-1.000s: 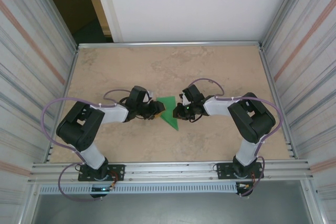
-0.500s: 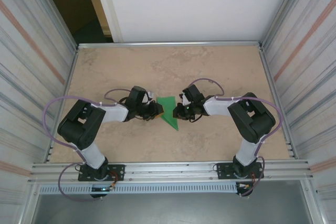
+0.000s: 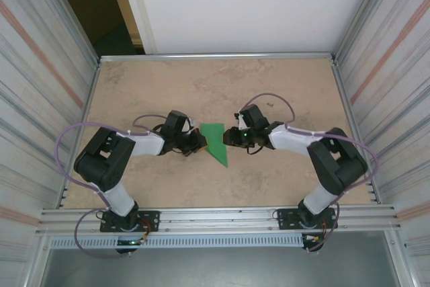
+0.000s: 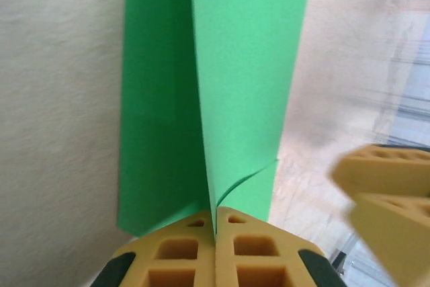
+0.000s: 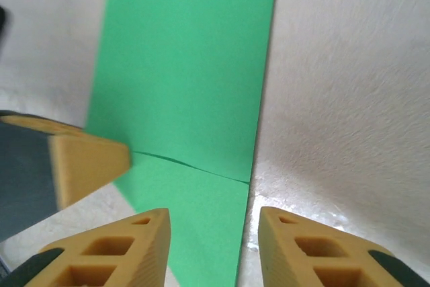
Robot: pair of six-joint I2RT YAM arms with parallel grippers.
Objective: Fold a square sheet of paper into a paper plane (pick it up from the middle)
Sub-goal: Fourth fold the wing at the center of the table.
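The square sheet of paper (image 3: 216, 140), bright green, is folded into a narrow wedge on the table, its point toward the near edge. In the left wrist view one flap of the paper (image 4: 242, 65) stands upright along a crease. My left gripper (image 4: 216, 223) is shut on that flap's lower edge, and from above the left gripper (image 3: 199, 140) sits at the wedge's left side. My right gripper (image 3: 230, 137) is at the wedge's right side. Its right gripper (image 5: 211, 216) stands open above the paper (image 5: 188, 78), straddling the paper's edge without gripping it.
The beige marbled tabletop (image 3: 282, 85) is bounded by an aluminium rail (image 3: 215, 56) at the back and striped walls at both sides. The left gripper's yellow finger (image 5: 87, 162) shows in the right wrist view, close beside my right fingers.
The left gripper has closed on the paper's raised flap. The right gripper has opened and released the paper, and the right arm's elbow has swung outward to the right.
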